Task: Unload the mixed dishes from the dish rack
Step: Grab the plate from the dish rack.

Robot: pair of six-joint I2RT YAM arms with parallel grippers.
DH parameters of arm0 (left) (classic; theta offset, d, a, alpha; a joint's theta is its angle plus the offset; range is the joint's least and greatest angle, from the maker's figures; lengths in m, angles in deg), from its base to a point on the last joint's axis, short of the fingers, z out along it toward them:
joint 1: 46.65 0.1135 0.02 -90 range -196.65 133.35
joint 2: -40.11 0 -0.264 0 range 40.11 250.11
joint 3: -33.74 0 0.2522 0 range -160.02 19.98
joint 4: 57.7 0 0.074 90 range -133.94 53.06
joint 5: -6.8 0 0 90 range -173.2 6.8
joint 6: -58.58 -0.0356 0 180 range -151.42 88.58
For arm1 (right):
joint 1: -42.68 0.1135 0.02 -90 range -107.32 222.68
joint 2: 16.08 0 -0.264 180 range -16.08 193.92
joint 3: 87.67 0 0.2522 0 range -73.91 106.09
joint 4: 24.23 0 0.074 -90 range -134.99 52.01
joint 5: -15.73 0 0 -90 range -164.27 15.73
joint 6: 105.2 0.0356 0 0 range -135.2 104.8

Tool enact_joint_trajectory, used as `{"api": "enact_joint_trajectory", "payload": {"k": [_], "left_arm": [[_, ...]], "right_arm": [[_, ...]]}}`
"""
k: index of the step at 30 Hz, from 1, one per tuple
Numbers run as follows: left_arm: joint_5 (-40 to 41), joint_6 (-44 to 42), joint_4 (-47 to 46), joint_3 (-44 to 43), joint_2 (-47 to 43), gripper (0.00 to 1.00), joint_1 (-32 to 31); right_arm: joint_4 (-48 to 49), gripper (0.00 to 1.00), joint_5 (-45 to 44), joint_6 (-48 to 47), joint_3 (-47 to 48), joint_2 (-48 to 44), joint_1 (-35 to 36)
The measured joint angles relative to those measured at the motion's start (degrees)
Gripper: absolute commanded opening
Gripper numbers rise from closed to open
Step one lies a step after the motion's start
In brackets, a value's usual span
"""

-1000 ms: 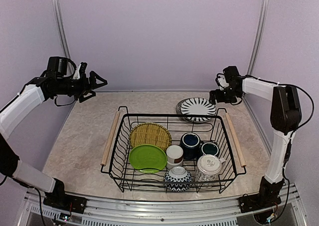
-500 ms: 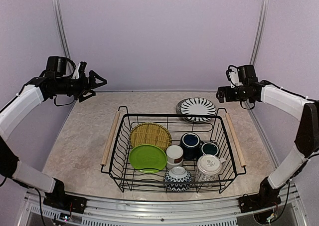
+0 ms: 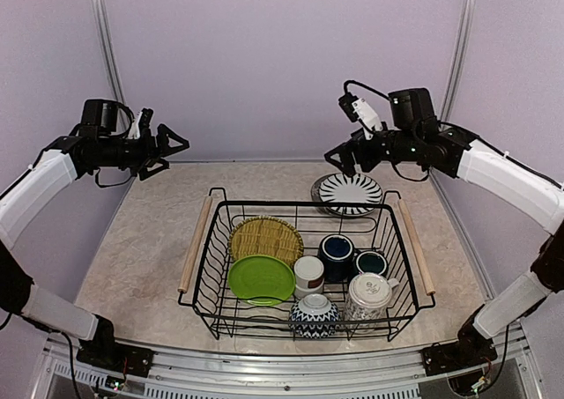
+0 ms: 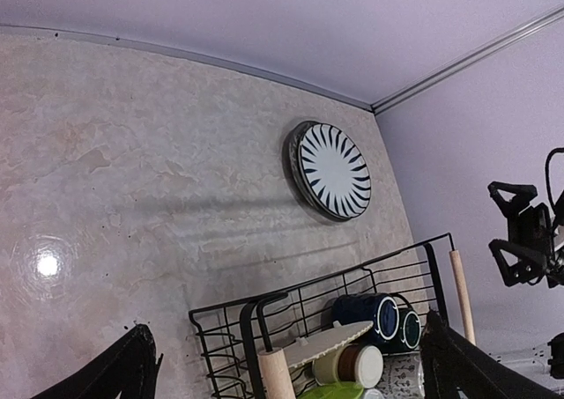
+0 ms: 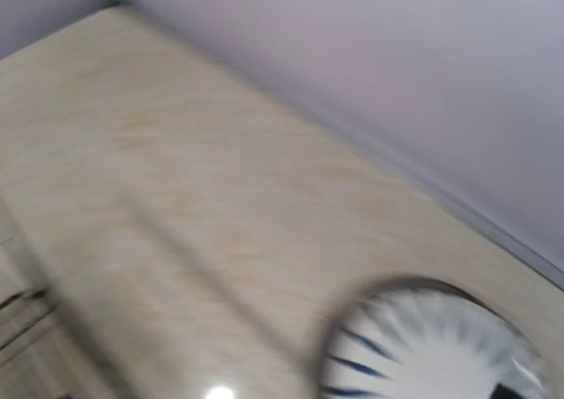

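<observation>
Nearest the arms' bases, at the front of the dish rack [image 3: 202,280], a blue-white patterned bowl [image 3: 315,314] sits just beside a white patterned cup [image 3: 368,295]. Both look like glazed ceramic, so they are probably hard, slick and chippable, and best pinched across the rim wall with one finger inside where the mouth is open. Behind them lie the lime-green plate [image 3: 261,278], a small white cup [image 3: 308,274], a dark blue mug [image 3: 337,254] and a teal mug [image 3: 370,262]. The mugs are likely the heaviest pieces, and a grip over the lip seems safer than one on a handle. The green plate is thin and smooth, so it calls for an edge pinch where its rim stands free. The woven yellow plate [image 3: 264,239], farther back, should be light and rough and easy to hold by its edge. Beyond the rack, the black-and-white striped plate [image 3: 350,193] rests on the tabletop [image 3: 141,249]. Farthest off, the left hand [image 3: 167,155] and right hand [image 3: 339,163] hover with fingers spread wide, holding nothing. The right one is near the striped plate.
</observation>
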Motion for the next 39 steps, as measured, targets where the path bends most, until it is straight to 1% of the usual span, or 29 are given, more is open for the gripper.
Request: {"api": "enact_joint_trajectory", "payload": {"k": [2,6,12,15,17,20,26,29,39], "left_arm": [[-0.04,0.00,0.02,0.00,0.00,0.99,0.00],[-0.04,0.02,0.02,0.00,0.00,0.99,-0.02],[-0.07,0.02,0.00,0.00,0.00,0.99,-0.31],[-0.11,0.00,0.02,0.00,0.00,0.99,-0.33],[-0.11,0.00,0.02,0.00,0.00,0.99,-0.37],[-0.09,0.00,0.02,0.00,0.00,0.99,-0.57],[-0.09,0.00,0.02,0.00,0.00,0.99,-0.63],[-0.07,0.00,0.02,0.00,0.00,0.99,-0.63],[0.02,-0.02,0.02,0.00,0.02,0.99,-0.63]], "right_arm": [[-0.57,0.99,0.68,-2.43,1.44,2.34,4.55],[-1.95,0.96,2.73,-5.88,2.40,7.52,10.40],[-5.62,0.88,4.17,-9.66,6.47,18.32,15.80],[-7.48,0.81,4.59,-11.04,8.85,22.47,17.99],[-8.35,0.76,4.72,-11.47,9.66,24.74,18.91],[-9.01,0.66,5.11,-11.91,10.62,26.62,19.54],[-9.33,0.44,5.70,-12.31,11.45,28.35,19.52],[-9.33,0.36,5.97,-12.63,11.56,28.92,19.52],[-9.49,0.19,8.11,-13.60,11.85,29.31,19.52]]}}
